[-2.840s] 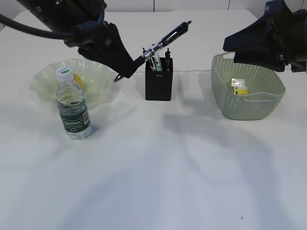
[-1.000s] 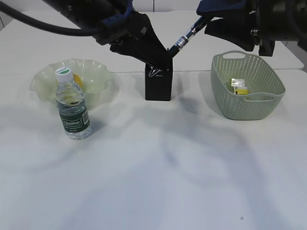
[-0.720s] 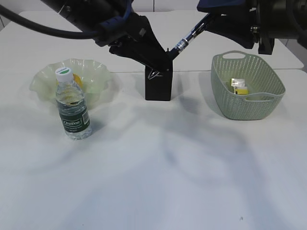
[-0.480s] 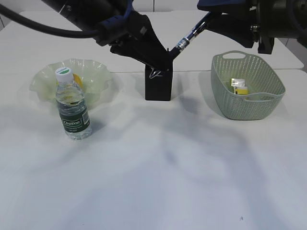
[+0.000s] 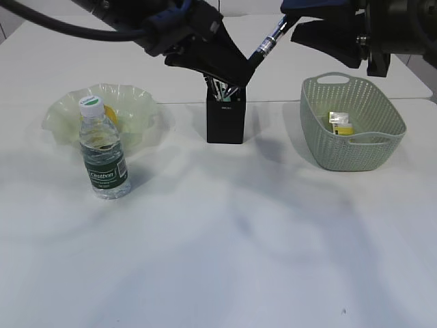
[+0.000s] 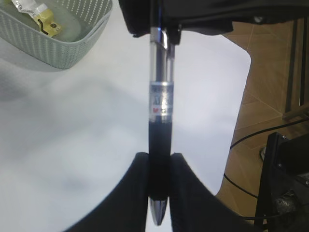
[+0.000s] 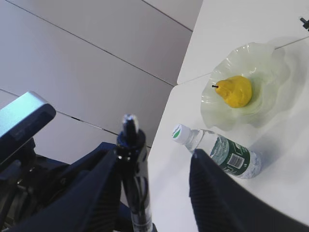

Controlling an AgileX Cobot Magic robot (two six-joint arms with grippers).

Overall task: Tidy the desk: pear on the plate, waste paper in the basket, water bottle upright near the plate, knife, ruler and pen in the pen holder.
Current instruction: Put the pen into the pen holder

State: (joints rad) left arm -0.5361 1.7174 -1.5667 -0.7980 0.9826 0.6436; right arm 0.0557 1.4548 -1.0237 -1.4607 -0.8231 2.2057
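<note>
My left gripper (image 5: pixel 239 72) (image 6: pixel 158 157) is shut on the lower barrel of the black and clear pen (image 5: pixel 263 48) (image 6: pixel 160 96). It holds the pen slanted just above the black pen holder (image 5: pixel 225 121). The pen's top end (image 7: pixel 131 145) reaches between the fingers of my open right gripper (image 5: pixel 292 20) (image 7: pixel 154 157), close to one finger. Thin items stand in the holder; I cannot tell knife from ruler. The pear (image 7: pixel 235 91) lies on the wavy green plate (image 5: pixel 133 102) (image 7: pixel 270 53). The water bottle (image 5: pixel 102 154) (image 7: pixel 222 152) stands upright in front of the plate. The waste paper (image 5: pixel 340 123) (image 6: pixel 41 12) lies in the basket (image 5: pixel 355 147) (image 6: pixel 58 43).
The white desk (image 5: pixel 225 239) stretches from the holder to the near edge. Both arms hang over the back of the desk, above the holder and the basket's left side. The desk's rounded corner and cables on the floor (image 6: pixel 260 135) show in the left wrist view.
My left gripper has lifted a little up and to the right with the pen, uncovering the holder's mouth. The pen's top end now sits nearer my right gripper, which has moved up and to the left.
</note>
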